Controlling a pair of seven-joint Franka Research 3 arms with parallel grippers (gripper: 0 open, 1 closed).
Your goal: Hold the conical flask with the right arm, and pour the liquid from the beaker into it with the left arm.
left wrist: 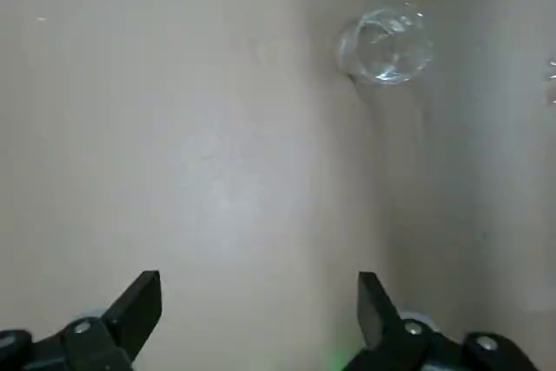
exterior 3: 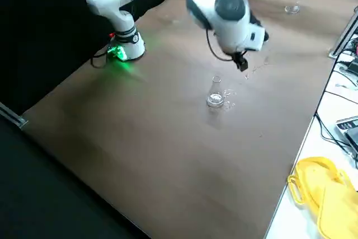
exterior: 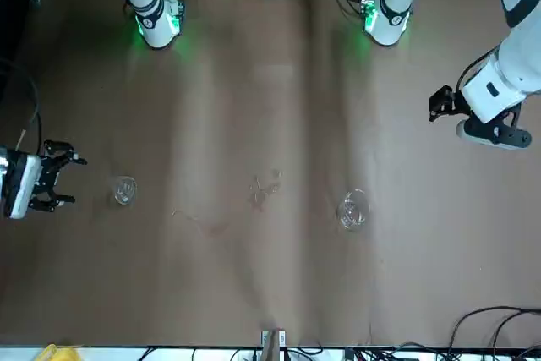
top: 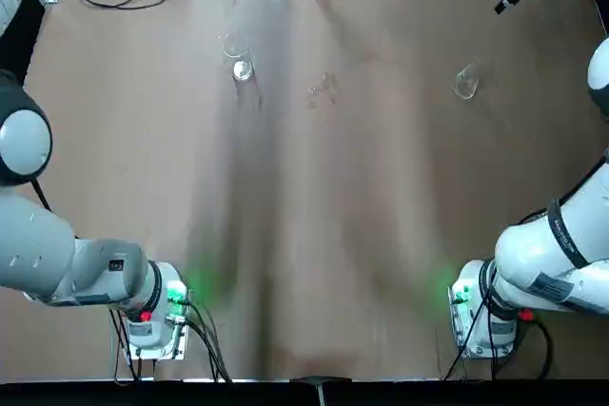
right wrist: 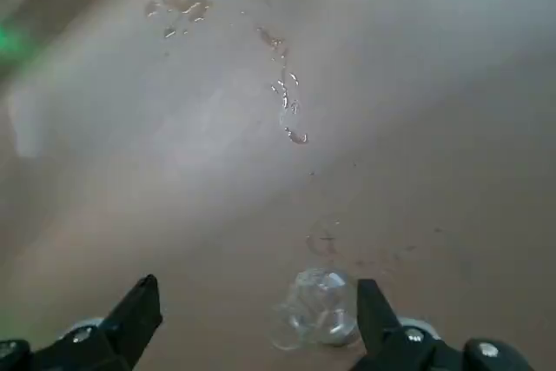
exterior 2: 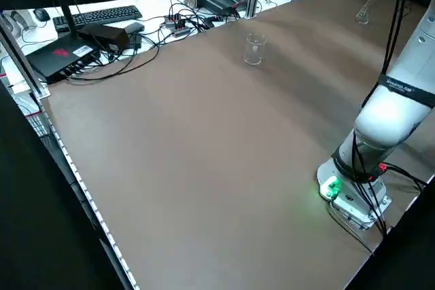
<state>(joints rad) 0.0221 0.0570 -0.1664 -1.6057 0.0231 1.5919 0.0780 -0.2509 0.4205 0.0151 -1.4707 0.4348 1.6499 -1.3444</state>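
My right gripper spread, empty, hovering near flask. My left gripper spread, empty, well apart from beaker. Both glasses upright on tabletop, well apart; spilled drops between. Fits approach or retreat; liquid level unclear.

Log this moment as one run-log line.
left hand open, above table | right hand open near conical flask | beaker standing apart | droplets between

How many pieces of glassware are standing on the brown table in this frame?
2. The beaker stands on the far part of the table, on the robot's left; the conical flask stands far right. Nothing looks hidden. Both grippers are open and clear of them.
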